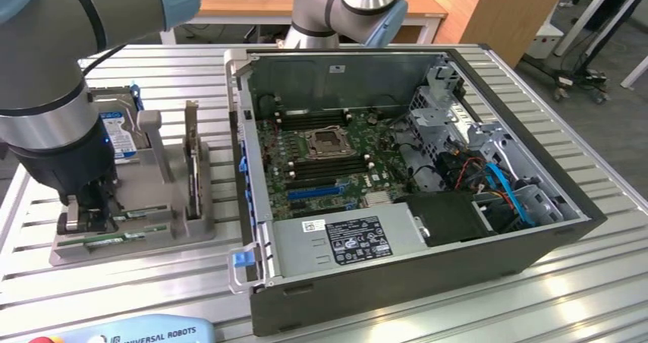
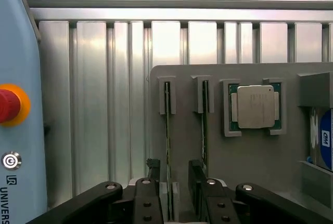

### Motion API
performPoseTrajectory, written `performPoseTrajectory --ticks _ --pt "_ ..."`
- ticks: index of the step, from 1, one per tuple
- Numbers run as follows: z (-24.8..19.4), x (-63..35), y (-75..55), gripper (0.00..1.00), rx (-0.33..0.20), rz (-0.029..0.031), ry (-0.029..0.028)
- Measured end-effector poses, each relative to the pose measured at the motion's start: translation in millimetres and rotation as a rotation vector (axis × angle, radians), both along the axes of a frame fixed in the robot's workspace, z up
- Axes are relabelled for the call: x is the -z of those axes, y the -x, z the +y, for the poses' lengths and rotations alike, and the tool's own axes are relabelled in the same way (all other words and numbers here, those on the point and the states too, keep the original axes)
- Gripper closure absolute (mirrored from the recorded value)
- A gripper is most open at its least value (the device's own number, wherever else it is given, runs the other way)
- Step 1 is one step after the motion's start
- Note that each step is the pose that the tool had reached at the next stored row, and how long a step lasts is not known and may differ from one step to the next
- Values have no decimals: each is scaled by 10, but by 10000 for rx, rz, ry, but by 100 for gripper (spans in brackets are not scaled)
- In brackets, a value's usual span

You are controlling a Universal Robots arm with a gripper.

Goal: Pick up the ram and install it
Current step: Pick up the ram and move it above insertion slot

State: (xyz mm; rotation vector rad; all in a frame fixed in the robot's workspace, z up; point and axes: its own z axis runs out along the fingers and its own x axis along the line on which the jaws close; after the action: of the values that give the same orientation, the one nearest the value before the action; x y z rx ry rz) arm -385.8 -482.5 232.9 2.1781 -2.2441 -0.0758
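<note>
At the exterior view's left, near us, we read "UNIVERSAL ROBOTS" on one pale blue teach pendant (image 1: 152, 334). The wrist view shows its round red button (image 2: 7, 104) and the letters "UNIVERS".

Farther back on the ribbed aluminium counter (image 1: 567, 282) lies one flat grey holder tray (image 1: 202, 225). The grey and pale blue robot arm (image 1: 51, 92) reaches down over its left end.

In the tray we count two long, thin green circuit-board sticks, each standing on edge in its own slot. The ram (image 2: 167, 125) is on the pendant's side, and a second green stick (image 2: 204, 120) stands just beside it.

The jaws are spread wide and straddle the ram, one black finger (image 2: 154, 174) on each side, with a gap showing between stick and finger on both sides. The second green stick stands outside that gap, just beside the other finger.

Further along the tray we count one square silver processor chip (image 2: 255, 107) in a green-edged pocket. There is also one metal hard drive with a blue label (image 1: 121, 138), whose print we cannot read.

At the exterior view's right stands one open dark grey computer case (image 1: 405, 282) with a green motherboard (image 1: 303, 168) inside. A black and white sticker (image 1: 354, 238) on its silver box is too small for us to read.
</note>
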Motion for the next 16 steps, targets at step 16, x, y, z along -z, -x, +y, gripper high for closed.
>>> performPoseTrajectory --ticks 16 --pt "-1 199 0 65 -40 -1 0"
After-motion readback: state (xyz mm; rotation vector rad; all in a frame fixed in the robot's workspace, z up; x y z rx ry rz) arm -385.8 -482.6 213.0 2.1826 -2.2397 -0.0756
